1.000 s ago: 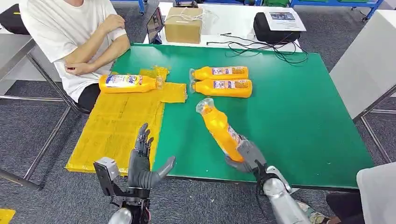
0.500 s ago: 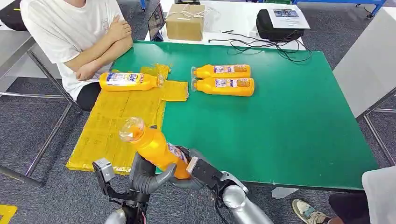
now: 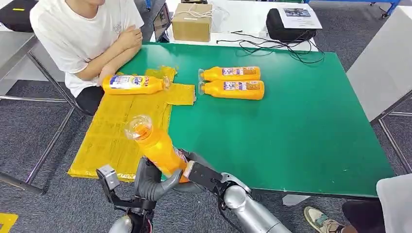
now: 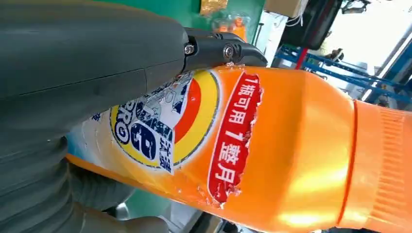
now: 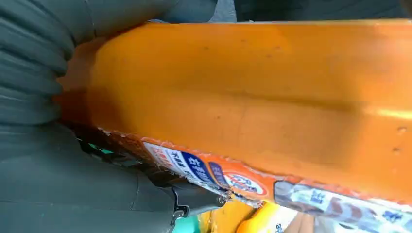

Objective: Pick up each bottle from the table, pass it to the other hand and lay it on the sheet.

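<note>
Over the table's front edge, an orange bottle (image 3: 156, 148) tilts up with its clear cap toward the yellow sheet (image 3: 116, 131). My right hand (image 3: 197, 171) grips its lower end. My left hand (image 3: 151, 183) is open around the same end from the other side, thumb across the front. The left wrist view shows the label of the orange bottle (image 4: 272, 145) under my thumb and a dark finger. In the right wrist view the orange bottle (image 5: 252, 97) lies against my palm. Another bottle (image 3: 132, 84) lies on the sheet's far end. Two bottles (image 3: 232, 74) (image 3: 233, 90) lie side by side on the green table (image 3: 301, 131).
A person (image 3: 87, 39) sits at the table's far left corner, arms folded near the sheet. Behind the green table are a cardboard box (image 3: 192, 22), a black bag (image 3: 286, 24) and cables (image 3: 272, 46). A grey table (image 3: 384, 63) stands to the right.
My right hand has carried the bottle leftward from the table's front middle to my left hand, which is open around it. In the last half second the bottle barely moved.
</note>
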